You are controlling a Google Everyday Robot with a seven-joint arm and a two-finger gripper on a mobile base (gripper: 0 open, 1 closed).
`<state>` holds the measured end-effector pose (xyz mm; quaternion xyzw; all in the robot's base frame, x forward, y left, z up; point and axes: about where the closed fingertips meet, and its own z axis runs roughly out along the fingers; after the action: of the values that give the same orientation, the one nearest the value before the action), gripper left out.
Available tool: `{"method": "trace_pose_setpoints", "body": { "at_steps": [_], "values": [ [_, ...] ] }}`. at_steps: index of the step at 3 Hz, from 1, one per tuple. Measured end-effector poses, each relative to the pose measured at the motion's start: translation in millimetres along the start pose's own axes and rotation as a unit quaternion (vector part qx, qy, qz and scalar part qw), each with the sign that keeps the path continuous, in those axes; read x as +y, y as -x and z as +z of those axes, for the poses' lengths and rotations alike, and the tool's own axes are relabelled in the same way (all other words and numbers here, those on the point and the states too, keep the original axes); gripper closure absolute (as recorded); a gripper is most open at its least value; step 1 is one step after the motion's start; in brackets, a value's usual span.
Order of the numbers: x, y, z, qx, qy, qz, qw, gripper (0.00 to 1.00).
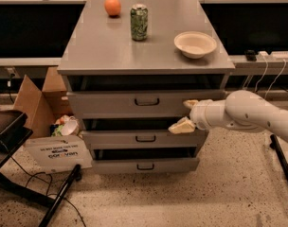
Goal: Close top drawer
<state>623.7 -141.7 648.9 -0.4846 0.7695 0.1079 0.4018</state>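
While one orange (112, 6), one can (139, 21) and one bowl (195, 44) are set on the cabinet (101, 46), three drawers are counted below: top drawer (111, 104), middle drawer (115, 139), bottom drawer (115, 165). The top drawer is seen almost fully in. One arm (248, 115) is stretched in from the right; the gripper (186, 114) is spread wide at the top drawer's right end.

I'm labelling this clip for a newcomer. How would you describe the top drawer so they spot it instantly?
Find the grey cabinet in the middle, with a can and bowl on top. The top drawer is the highest of three stacked fronts. Its panel is the tallest, and the open gripper sits at its right end.
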Motion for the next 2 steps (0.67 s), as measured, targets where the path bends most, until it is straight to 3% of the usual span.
{"method": "trace_pose_setpoints", "body": {
  "at_steps": [1, 2],
  "values": [
    [7.5, 6.7, -10.4, 0.009, -0.008, -0.014, 0.9998, 0.50],
    [43.3, 2.5, -31.5, 0.075, 0.019, -0.039, 0.9963, 0.74]
  ]
}}
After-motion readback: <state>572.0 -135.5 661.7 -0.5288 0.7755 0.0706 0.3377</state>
